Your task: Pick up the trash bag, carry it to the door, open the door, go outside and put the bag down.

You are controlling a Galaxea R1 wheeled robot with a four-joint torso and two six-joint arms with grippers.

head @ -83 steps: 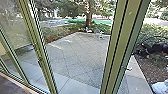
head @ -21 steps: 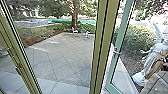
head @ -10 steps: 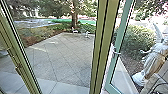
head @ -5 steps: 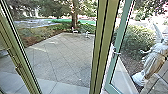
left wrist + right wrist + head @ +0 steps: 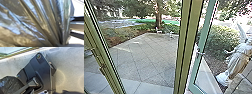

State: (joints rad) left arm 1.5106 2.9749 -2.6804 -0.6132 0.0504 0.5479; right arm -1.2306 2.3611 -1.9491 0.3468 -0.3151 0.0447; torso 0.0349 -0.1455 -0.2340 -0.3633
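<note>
Your trash bag looms large and close in the left wrist view, its shiny dark film drawn into long pleats that run together. In the right wrist view you have its rounded black bulk just beside the robot's base; whether they touch, you can't tell. How the jaws of the left gripper stand, and those of the right gripper, you can't tell either.

In the head view, you have 2 olive posts, the left post leaning down the left side and the right post right of centre. Just right of that is the pale green door frame, with a silver handle at mid-height. Paving fills the middle, a tree trunk rises at top centre, and a pale statue stands lower right, near a bush.
</note>
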